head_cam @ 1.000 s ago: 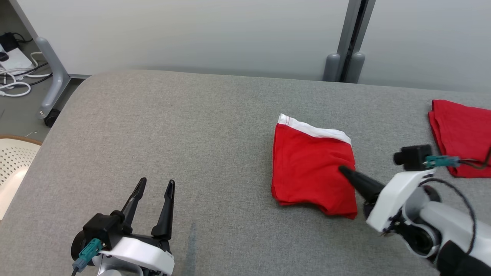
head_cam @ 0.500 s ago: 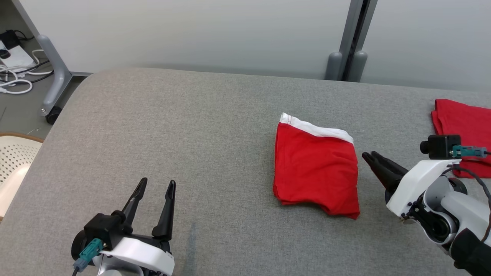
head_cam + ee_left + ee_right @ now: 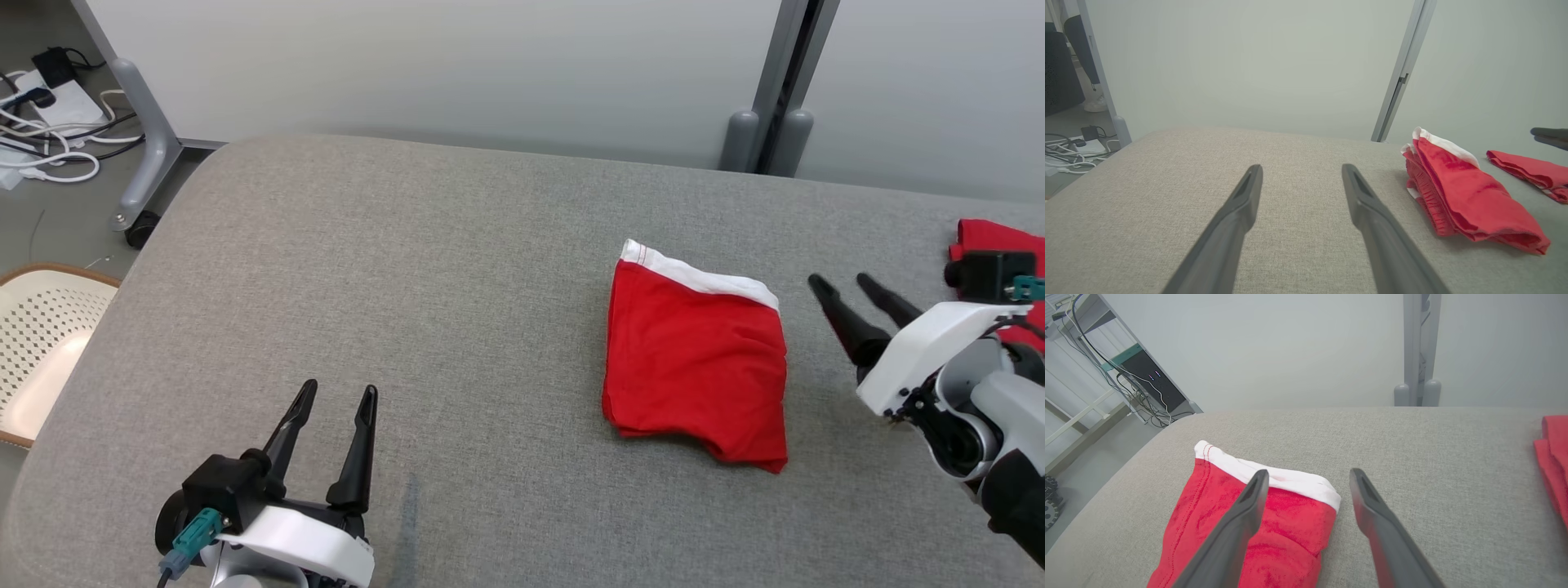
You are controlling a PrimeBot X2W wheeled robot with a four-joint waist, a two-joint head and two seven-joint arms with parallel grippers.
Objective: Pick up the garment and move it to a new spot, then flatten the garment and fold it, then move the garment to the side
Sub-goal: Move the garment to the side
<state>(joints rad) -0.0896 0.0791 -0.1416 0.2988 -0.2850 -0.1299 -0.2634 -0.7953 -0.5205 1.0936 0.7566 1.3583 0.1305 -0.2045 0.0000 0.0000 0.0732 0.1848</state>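
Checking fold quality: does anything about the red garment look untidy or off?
The folded red garment lies flat on the grey table, but its near edge is ragged: layers don't line up and one corner pokes out.

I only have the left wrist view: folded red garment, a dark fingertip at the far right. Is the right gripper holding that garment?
Observer: No. The right gripper is open, right of the garment, not touching it.
Operator: Where's the second red garment?
Observer: The second garment lies beyond the right gripper's wrist, which partly hides it in the head view.
Operator: And my gripper?
Observer: The left gripper is over the table's near left, far from the garment.
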